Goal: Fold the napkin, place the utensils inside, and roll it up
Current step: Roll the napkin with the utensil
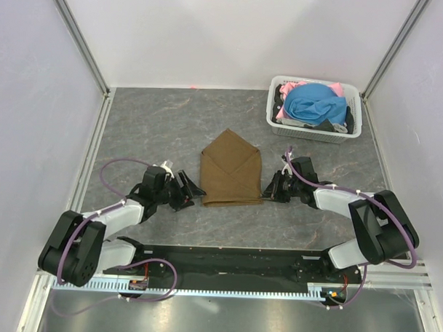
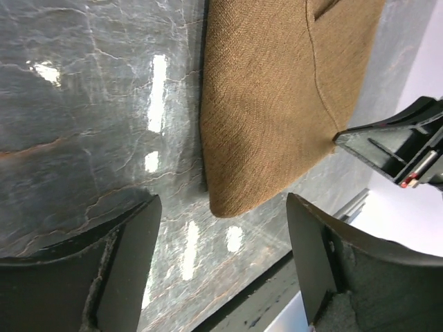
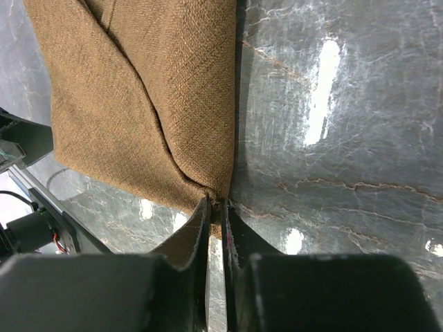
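The brown napkin point(image 1: 231, 171) lies folded on the table's middle, its two side flaps crossed over the front and a point at the far end. My right gripper point(image 1: 267, 189) is at its near right corner, shut on that corner of the napkin point(image 3: 220, 202); cloth shows pinched between the right gripper's point(image 3: 222, 207) fingers. My left gripper point(image 1: 194, 190) stands open just off the near left corner. In the left wrist view the napkin's rounded corner point(image 2: 235, 197) lies ahead of the left gripper point(image 2: 223, 228), nothing between the fingers. No utensils show in any view.
A white basket point(image 1: 315, 130) holding blue and pink cloths stands at the back right. White walls close the table on three sides. A black rail point(image 1: 233, 262) runs along the near edge between the arm bases.
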